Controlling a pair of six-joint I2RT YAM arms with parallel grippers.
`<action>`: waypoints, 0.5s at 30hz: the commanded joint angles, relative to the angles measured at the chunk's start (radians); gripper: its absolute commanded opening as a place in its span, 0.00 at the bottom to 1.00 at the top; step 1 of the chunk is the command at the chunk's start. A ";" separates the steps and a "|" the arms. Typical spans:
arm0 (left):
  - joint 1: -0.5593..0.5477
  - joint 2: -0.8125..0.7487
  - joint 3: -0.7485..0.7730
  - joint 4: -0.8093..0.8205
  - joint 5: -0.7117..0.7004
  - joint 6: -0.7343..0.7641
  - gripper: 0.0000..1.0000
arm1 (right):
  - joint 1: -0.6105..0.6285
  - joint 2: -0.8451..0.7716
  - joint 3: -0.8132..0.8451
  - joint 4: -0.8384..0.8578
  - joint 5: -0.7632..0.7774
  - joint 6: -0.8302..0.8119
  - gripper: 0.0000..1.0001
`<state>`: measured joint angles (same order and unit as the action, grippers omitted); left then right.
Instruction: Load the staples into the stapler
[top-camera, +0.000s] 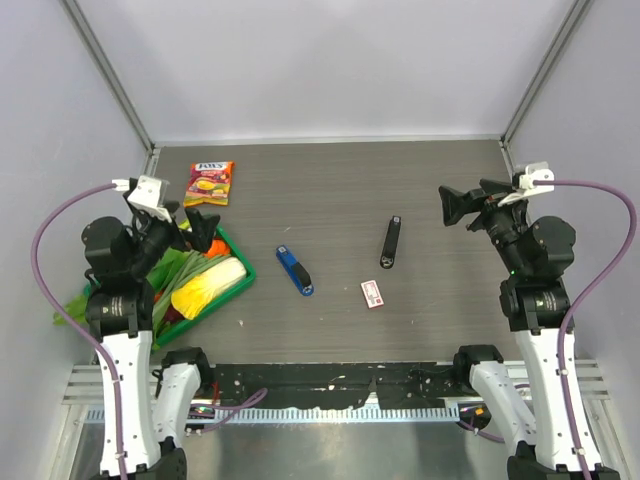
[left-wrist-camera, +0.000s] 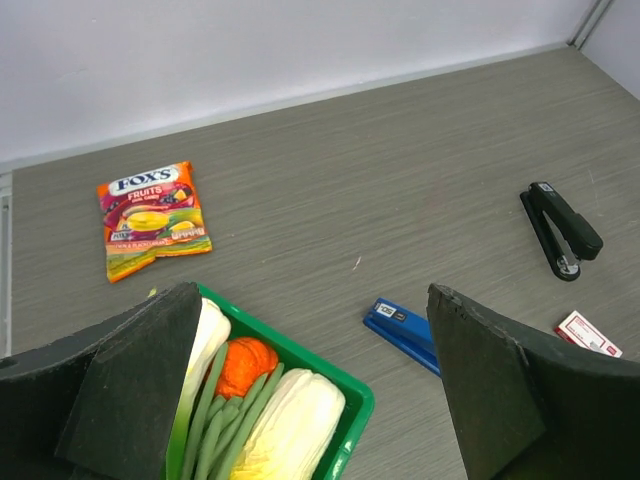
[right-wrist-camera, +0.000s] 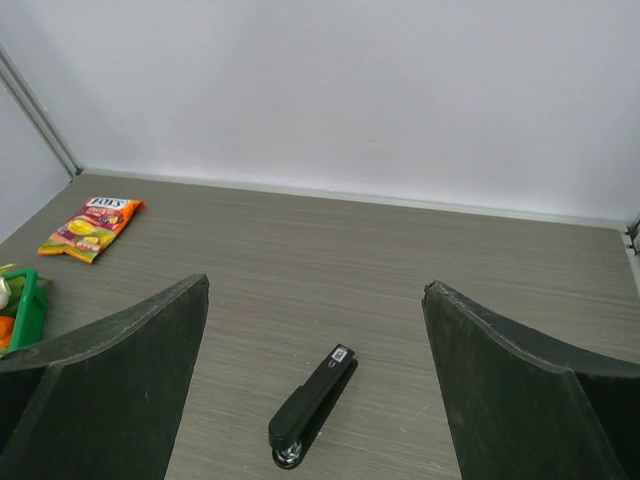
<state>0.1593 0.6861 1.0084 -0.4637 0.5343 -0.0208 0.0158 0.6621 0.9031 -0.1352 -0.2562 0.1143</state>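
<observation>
Fingers on the left gripper (left-wrist-camera: 310, 295) and right gripper (right-wrist-camera: 316, 288) stand wide apart, holding nothing. To start well, one arm should likely pin the stapler (top-camera: 390, 243) by its base while the other lifts its top. It lies right of centre, long axis near-far, mouth end near; no staple strip shows

Bathing in bright, even, diffuse light from overhead. Throwing only thin, soft-edged shadows: one hugging the black stapler (right-wrist-camera: 312, 405) just ahead of the right gripper (right-wrist-camera: 316, 300), another edging the green tray (left-wrist-camera: 357, 397) beneath the left gripper (left-wrist-camera: 310, 300). Reflecting dully off the matte grey tabletop (top-camera: 330, 200). Softening slightly on the dark near fingers (left-wrist-camera: 130, 390); rendering crisply farther ahead.
</observation>
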 joint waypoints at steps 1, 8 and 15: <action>0.008 0.006 0.001 0.026 0.035 -0.011 1.00 | -0.002 0.007 -0.007 0.072 -0.038 0.024 0.93; 0.008 0.019 -0.001 0.014 0.044 -0.007 1.00 | -0.004 0.033 -0.088 0.091 -0.199 -0.162 0.93; 0.005 0.093 0.059 -0.058 0.027 0.009 1.00 | -0.002 0.103 -0.058 0.023 -0.210 -0.182 0.92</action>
<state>0.1596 0.7307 1.0103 -0.4767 0.5549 -0.0189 0.0158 0.7303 0.8131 -0.1005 -0.4442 -0.0139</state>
